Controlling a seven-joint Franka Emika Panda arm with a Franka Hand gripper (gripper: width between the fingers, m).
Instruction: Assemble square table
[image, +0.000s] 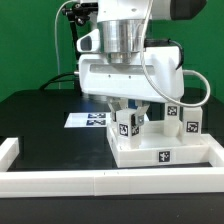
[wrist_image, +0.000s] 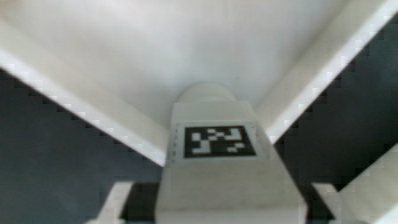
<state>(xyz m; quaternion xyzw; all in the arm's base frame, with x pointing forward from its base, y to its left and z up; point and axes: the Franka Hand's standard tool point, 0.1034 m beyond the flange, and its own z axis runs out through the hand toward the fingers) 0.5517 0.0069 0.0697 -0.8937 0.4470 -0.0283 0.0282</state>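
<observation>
The white square slab (image: 165, 152) lies on the black table with a marker on its front rim. Marker-tagged leg blocks stand upright on it, one at the near left corner (image: 126, 127) and others towards the exterior view's right (image: 193, 120). My gripper (image: 128, 108) hangs straight over the near left leg. In the wrist view this leg (wrist_image: 219, 140) stands between my fingers (wrist_image: 125, 200). The gripper (wrist_image: 228, 205) is closed on the leg. The slab's corner (wrist_image: 107, 50) shows beyond it.
A long low white barrier wall (image: 100, 182) runs along the table's front and turns up the exterior view's left side (image: 8, 150). The marker board (image: 88, 120) lies flat behind the slab to its left. A green backdrop stands behind.
</observation>
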